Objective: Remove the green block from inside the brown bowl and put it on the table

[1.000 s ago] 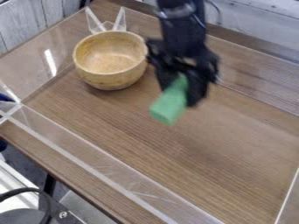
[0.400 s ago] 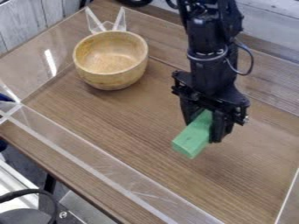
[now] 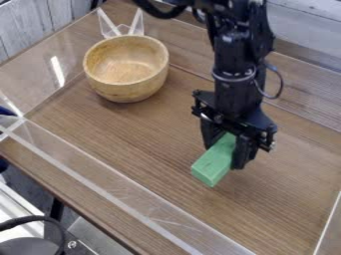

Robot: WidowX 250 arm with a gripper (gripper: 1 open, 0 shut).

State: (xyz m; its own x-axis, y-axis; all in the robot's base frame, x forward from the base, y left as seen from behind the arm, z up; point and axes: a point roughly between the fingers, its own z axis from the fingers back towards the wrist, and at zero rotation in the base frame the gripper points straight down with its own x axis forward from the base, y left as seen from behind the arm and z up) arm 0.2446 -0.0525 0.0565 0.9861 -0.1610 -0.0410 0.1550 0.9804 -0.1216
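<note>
- Jaws of the gripper [image 3: 229, 151] stand clamped on the upper end of the green block [image 3: 213, 164]; I see no gap between fingers and block.
- Compared with a second ago, I find the arm carried well clear of the brown bowl [image 3: 127, 68] and brought lower over the table [image 3: 107, 149].
- Block hangs tilted, its lower end close to or touching the wood; I cannot tell which.
- I judge only setting down and release remain.
</note>
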